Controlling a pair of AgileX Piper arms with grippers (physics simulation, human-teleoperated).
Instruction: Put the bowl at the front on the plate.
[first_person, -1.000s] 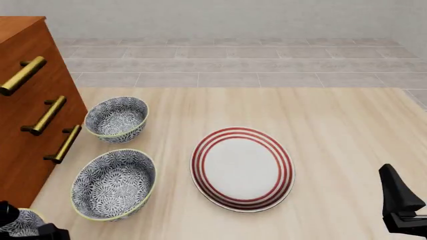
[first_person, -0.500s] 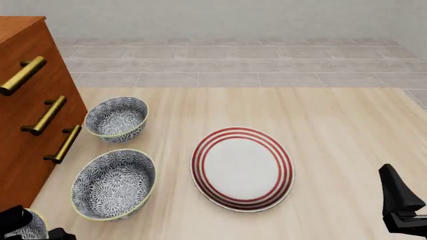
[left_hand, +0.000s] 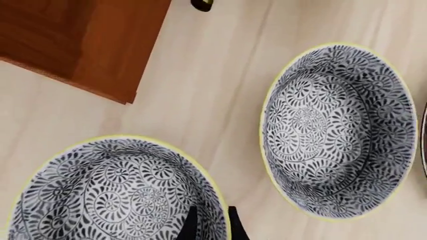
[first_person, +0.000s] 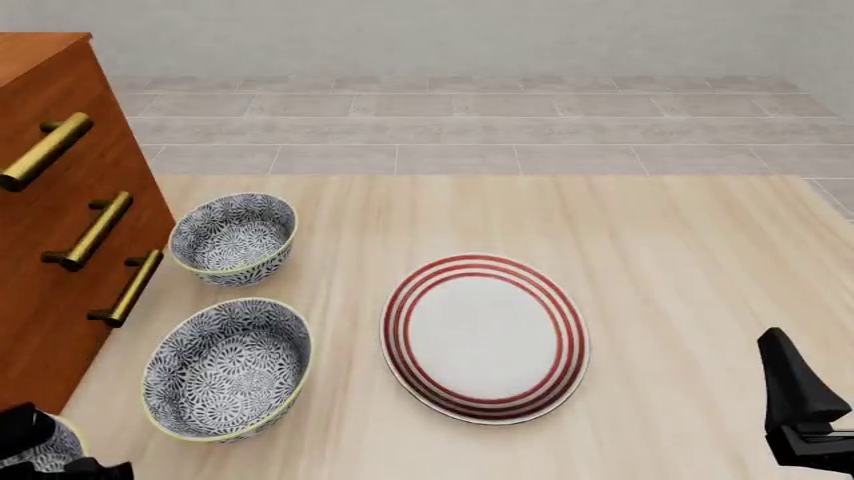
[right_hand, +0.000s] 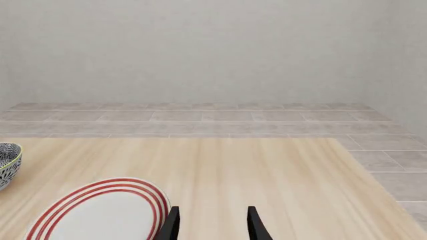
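Note:
The bowl (first_person: 40, 452) at the front shows only a sliver at the table's near left corner, under my left arm. In the left wrist view the bowl (left_hand: 113, 195) is blue-and-white floral with a yellow-green rim. My left gripper (left_hand: 212, 226) straddles that rim, one finger inside and one outside, shut on it. The plate (first_person: 485, 335), white with red rings, lies flat mid-table, and its edge shows as plate (right_hand: 100, 212) just beyond my right gripper (right_hand: 212, 225). That gripper is open and holds nothing, low at the near right.
Two matching bowls stand left of the plate: a middle one (first_person: 227, 368) and a far one (first_person: 234, 238). A wooden cabinet (first_person: 67, 200) with brass handles borders the table's left side, close to the bowls. A tiled floor lies past the table's far edge.
My left arm has shifted slightly over the front bowl at the near left corner. The right arm, the plate and the other bowls have not moved.

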